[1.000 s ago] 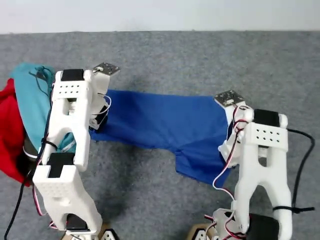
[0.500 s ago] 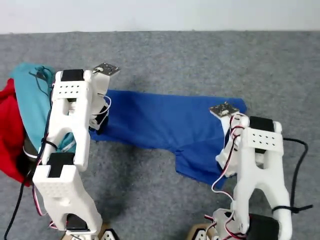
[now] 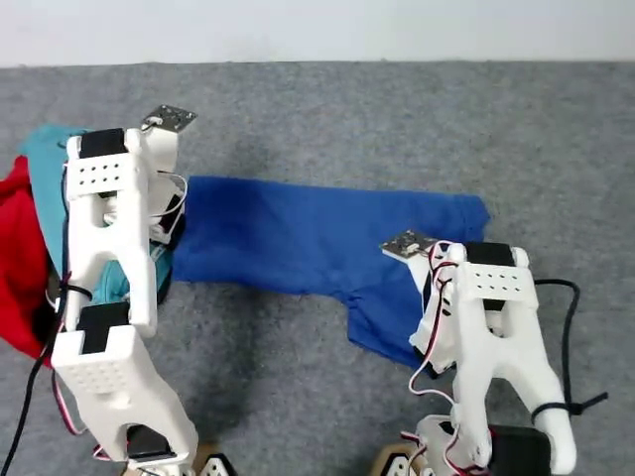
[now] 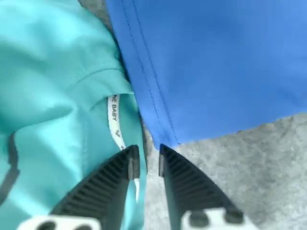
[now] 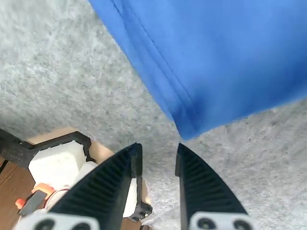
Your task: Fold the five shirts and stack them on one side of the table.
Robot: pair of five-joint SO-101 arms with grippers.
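From high up, the left arm [image 3: 109,228] hides part of the teal shirt [image 3: 48,193] and one end of the blue shirt [image 3: 298,233]. The right arm [image 3: 486,307] hides the blue shirt's low corner. The red shirt [image 3: 15,268] is cut off by the edge, and the teal shirt lies partly over it.

The blue shirt lies spread out on the grey table [image 3: 327,109], reaching from one arm to the other. The teal and red shirts are bunched in a heap by the left arm.

The left pincer [image 4: 145,155] is open just a crack and pinches nothing. Its tips sit right by the blue shirt's hem corner, with the teal shirt and its white label [image 4: 115,120] on the other side. The right pincer [image 5: 158,151] is spread apart and holds nothing. A corner of the blue shirt lies just past its tips.
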